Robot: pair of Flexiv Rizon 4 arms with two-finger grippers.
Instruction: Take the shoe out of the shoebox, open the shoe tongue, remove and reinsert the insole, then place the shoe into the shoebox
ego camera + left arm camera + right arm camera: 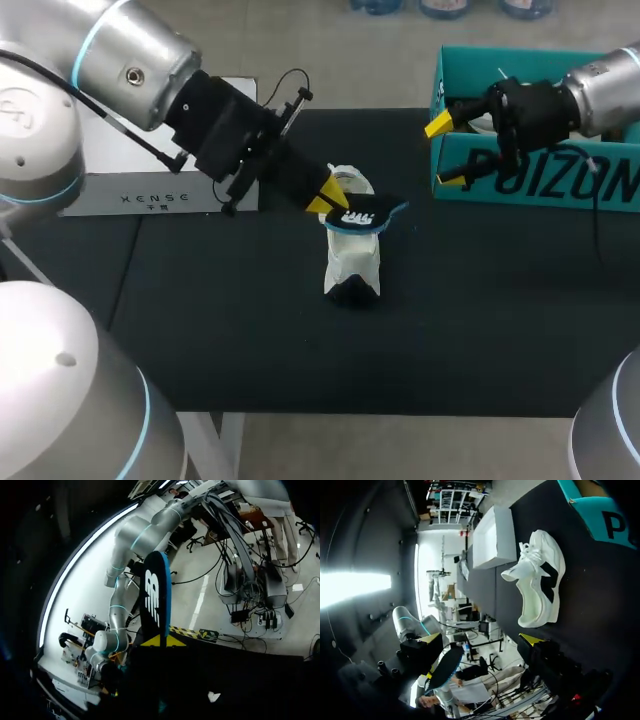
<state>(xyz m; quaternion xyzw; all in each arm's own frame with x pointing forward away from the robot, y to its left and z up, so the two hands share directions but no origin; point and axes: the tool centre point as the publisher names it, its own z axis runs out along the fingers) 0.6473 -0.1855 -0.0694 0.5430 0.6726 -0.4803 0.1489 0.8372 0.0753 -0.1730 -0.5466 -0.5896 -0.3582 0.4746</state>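
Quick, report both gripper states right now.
Left gripper: shut on the insole, above the shoe.
Right gripper: open, holding nothing, by the shoebox.

shoebox (520, 190) cut off at head view's right edge; insole (362, 214) covers shoe (352, 262) opening there

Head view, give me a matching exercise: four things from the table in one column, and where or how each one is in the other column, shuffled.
Things:
1 insole
2 shoe
3 shoebox
4 right gripper

States:
A teal, at the far right of the table
B open, empty, beside the shoebox
C pinched in the left gripper, above the shoe
D white, resting on the black table

Pairs: 1-C, 2-D, 3-A, 4-B
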